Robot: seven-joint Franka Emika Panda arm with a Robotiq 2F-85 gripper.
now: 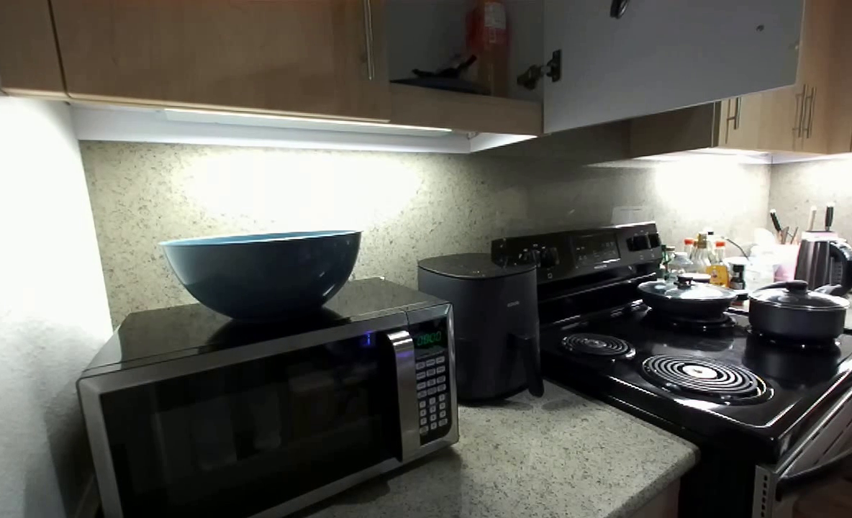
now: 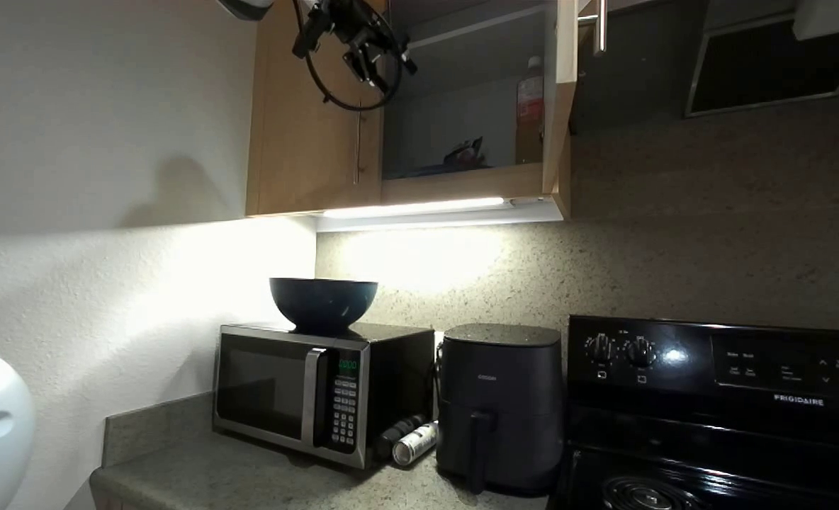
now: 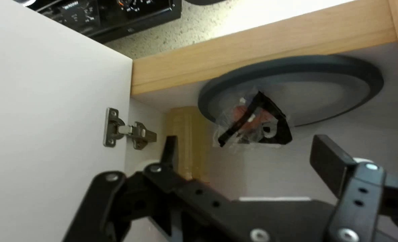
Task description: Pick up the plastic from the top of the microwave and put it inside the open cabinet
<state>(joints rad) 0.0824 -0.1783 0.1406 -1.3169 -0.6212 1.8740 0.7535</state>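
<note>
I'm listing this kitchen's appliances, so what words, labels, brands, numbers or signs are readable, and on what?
"FRIGIDAIRE": stove.
"COSORI", faint: air fryer.
Too small or blurred: digits and keys on the microwave; stove panel markings; labels on the can, red-labelled bottle and far bottles; print on the wrapper.

Boxy silver-and-black microwave [image 1: 268,403], its lower corner cut off in an exterior view; crumpled clear plastic wrapper [image 3: 251,121], its red-and-black print too blurred to read.

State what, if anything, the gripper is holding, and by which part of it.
Nothing is held: in the wrist view, the gripper stands open, with a gap between it and the plastic, which lies inside the cabinet.
</note>
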